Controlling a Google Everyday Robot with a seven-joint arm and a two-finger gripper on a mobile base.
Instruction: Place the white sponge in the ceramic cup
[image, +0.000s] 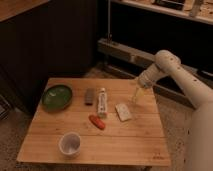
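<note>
gripper (135, 96) is held just above the wooden table (145, 145), close behind the right edge of the white sponge (123, 111), which lies flat there; whether the gripper is wide or narrow cannot be told. the ceramic cup (70, 143) stands well apart, at the front left. as the sponge is thin, it could be pushed aside instead of gripped. during the carry, the red object (97, 121) and the white tube (102, 102) could be knocked, or the cup tipped if the sponge is released off centre.

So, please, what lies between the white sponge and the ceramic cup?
In the camera view, a red object; the gripper hangs just beyond the white sponge.
</note>
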